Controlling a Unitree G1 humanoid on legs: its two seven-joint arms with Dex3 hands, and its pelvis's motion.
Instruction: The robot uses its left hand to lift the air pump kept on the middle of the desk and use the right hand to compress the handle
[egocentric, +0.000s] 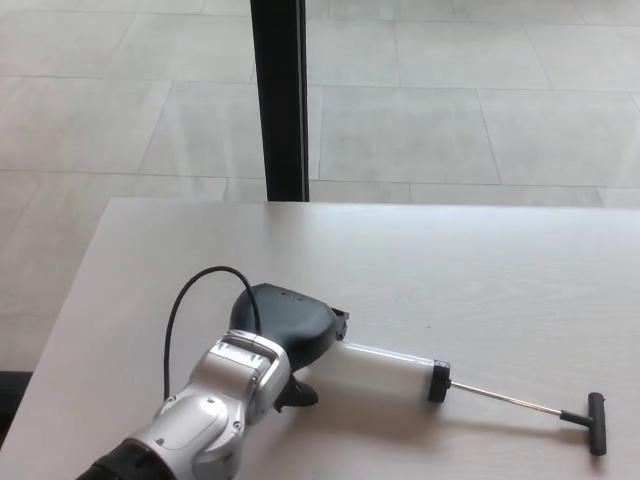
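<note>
Lying on the pale surface (480, 260), the air pump (385, 371) has the open left hand at the end of its translucent barrel; its thin rod is extended to a black T-handle (596, 422).
</note>
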